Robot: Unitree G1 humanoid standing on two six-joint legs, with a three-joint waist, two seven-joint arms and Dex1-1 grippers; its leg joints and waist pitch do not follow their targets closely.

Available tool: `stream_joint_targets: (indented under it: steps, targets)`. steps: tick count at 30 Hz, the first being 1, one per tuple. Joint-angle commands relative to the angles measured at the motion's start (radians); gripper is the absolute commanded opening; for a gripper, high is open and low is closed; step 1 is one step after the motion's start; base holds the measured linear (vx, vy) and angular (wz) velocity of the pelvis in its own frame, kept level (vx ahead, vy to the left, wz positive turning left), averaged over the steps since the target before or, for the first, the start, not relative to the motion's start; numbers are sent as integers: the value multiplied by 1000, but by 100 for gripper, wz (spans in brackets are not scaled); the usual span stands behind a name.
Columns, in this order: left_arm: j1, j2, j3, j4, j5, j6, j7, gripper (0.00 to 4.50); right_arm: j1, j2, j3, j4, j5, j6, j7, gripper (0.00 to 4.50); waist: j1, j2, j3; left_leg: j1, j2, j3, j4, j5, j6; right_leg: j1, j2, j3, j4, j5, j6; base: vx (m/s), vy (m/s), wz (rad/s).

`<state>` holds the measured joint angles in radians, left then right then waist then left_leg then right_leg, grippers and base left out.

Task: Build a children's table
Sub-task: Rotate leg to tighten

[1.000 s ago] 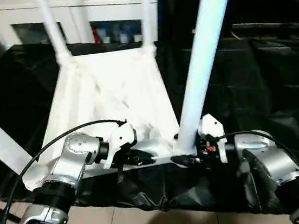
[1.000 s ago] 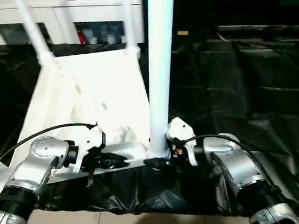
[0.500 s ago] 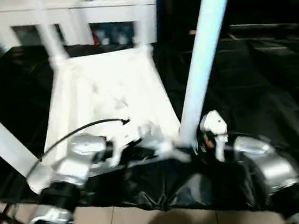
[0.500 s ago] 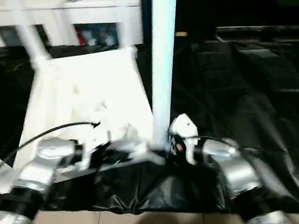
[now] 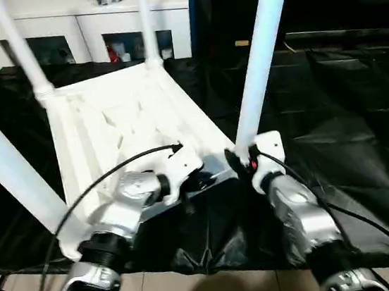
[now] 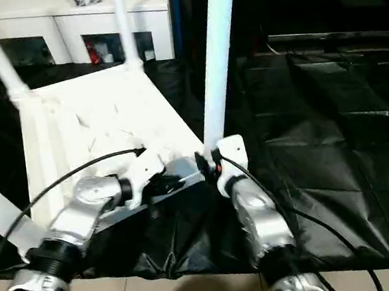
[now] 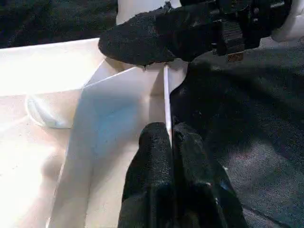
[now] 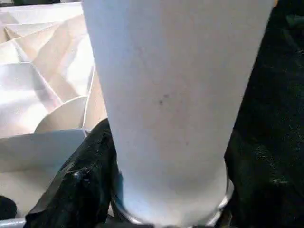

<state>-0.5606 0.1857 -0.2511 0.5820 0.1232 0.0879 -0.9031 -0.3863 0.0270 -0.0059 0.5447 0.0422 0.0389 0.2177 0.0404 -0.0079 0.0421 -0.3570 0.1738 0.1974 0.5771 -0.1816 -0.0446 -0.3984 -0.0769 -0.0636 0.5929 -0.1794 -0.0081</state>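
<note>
The left gripper (image 7: 171, 142) has its two black fingers pressed together on the thin white rim of the children's table (image 5: 116, 116), pinching the near edge wall just beside the corner. The right gripper (image 5: 242, 159) sits at that same corner, its fingers around the base of the near right leg (image 5: 261, 52) where it enters the socket; the right wrist view shows a black finger (image 8: 80, 185) on each side of the tube, clamped on it. The table lies upside down on the black-sheeted table (image 5: 345, 98), ribs up, with legs standing at the far corners and the near left. Beyond it stands a white cabinet (image 5: 94, 23). Compared with a second ago, the tabletop has swung, its near right corner now further from the robot, and both grippers have gone with it.
</note>
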Motion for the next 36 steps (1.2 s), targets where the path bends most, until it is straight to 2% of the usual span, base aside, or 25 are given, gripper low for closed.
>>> stream_joint_targets:
  steps: [1,4,5,6,8,13,14,17,21,23,29,36]
  targets:
    - [-4,-82,-21,-42,-58,-31,-2,0,21,72,80,23,30,52,105,342,1,-4,-46,7,57,-32,-77,-316,12,29,-78,54,-91,-378,-150,0,0,0]
    - [3,-63,-22,-48,-66,-41,-39,0,21,37,98,2,16,51,146,375,0,-3,-47,5,57,-33,-77,-312,17,32,-78,53,-91,-376,-155,0,0,0]
    - [6,-40,-23,-48,-78,-53,-81,0,17,-5,117,-13,13,51,210,375,-1,2,-48,7,58,-32,-77,-312,17,32,-75,53,-90,-356,-161,0,0,0]
    - [8,-31,-23,-49,-83,-58,-99,0,18,-24,125,-22,16,53,243,375,-1,-1,-50,4,57,-31,-74,-301,22,37,-74,53,-85,-321,-171,0,0,0]
    - [11,-11,-23,-50,-92,-64,-136,0,23,-67,143,-42,20,56,317,375,-2,0,-50,3,57,-29,-73,-277,31,38,-75,53,-81,-280,-189,0,0,0]
    - [15,50,-23,-48,-112,-75,-251,0,46,-199,203,-98,29,53,558,375,4,-1,-51,2,56,-27,-67,-247,60,46,-75,50,-81,-270,-200,0,0,0]
    - [15,55,-23,-48,-114,-75,-263,0,49,-210,208,-104,31,54,582,375,6,1,-50,4,59,-26,-68,-250,64,41,-75,52,-81,-266,-204,0,0,0]
    - [14,78,-21,-46,-124,-78,-312,0,61,-256,221,-130,41,50,675,375,13,4,-49,9,63,-25,-70,-269,54,38,-74,52,-80,-272,-214,0,0,0]
    - [17,125,-22,-52,-140,-63,-386,0,69,-301,236,-158,77,60,798,375,19,4,-51,7,64,-26,-70,-262,48,43,-73,51,-75,-254,-221,0,0,0]
    - [13,158,-19,-43,-150,-62,-432,0,70,-337,264,-178,100,71,885,375,25,1,-51,6,65,-24,-69,-253,55,44,-73,50,-72,-248,-226,0,0,0]
    - [-1,190,-6,-22,-151,-72,-463,0,69,-362,300,-177,73,54,959,333,37,0,-50,9,66,-24,-70,-257,42,40,-77,50,-74,-284,-220,0,0,0]
    - [3,220,-6,-31,-161,-56,-490,0,61,-344,314,-163,65,36,949,279,44,-2,-51,9,66,-25,-70,-246,34,40,-76,51,-70,-268,-217,0,0,0]
